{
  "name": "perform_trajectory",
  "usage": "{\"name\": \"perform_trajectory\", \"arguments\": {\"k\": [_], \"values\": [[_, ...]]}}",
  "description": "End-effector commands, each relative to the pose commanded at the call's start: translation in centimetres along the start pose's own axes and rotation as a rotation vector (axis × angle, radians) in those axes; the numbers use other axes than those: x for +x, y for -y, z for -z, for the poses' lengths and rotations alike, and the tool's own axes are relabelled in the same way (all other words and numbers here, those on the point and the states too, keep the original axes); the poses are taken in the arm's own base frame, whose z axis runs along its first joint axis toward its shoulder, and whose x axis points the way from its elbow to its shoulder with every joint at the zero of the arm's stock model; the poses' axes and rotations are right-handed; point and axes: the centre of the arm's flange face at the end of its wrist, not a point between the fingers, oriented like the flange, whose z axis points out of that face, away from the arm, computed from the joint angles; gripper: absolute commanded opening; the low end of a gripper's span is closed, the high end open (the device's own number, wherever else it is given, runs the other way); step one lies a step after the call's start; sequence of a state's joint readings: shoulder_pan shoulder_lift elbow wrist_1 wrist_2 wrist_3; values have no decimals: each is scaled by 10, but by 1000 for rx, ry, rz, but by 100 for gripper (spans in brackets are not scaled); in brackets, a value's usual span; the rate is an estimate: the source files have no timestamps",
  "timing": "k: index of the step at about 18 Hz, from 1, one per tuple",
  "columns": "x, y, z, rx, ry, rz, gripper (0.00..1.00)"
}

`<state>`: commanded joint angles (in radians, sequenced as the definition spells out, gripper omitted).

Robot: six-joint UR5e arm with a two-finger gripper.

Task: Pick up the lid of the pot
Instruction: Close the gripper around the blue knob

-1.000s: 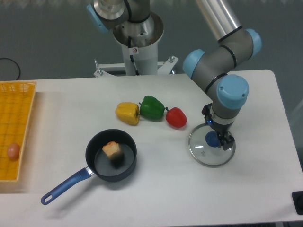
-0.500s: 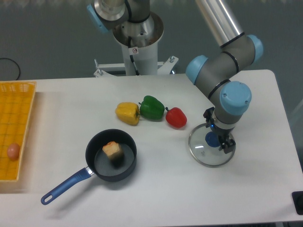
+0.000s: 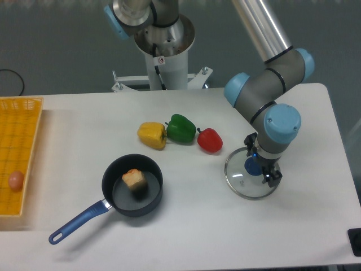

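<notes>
While the end effector (image 3: 261, 159) hangs spread wide, holding nothing, the pot lid (image 3: 240, 179) lies flat just beneath it.

Bright light on the white tabletop (image 3: 192, 226), perhaps from overhead; soft shadow towards eight o'clock, dimmer at twelve.

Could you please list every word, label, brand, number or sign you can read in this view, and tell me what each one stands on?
There is no readable text to quote in this view.
Pot lid: no lettering that I can make out.
Pan: none that I can make out.
Gripper: any marking would be too small to read.
</notes>
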<state>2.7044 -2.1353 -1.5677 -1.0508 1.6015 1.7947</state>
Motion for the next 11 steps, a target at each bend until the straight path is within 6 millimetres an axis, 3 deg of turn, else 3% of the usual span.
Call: {"name": "perform_trajectory", "arguments": {"k": [11], "values": [[-1,1,-10,4,-13,-2,100]]}}
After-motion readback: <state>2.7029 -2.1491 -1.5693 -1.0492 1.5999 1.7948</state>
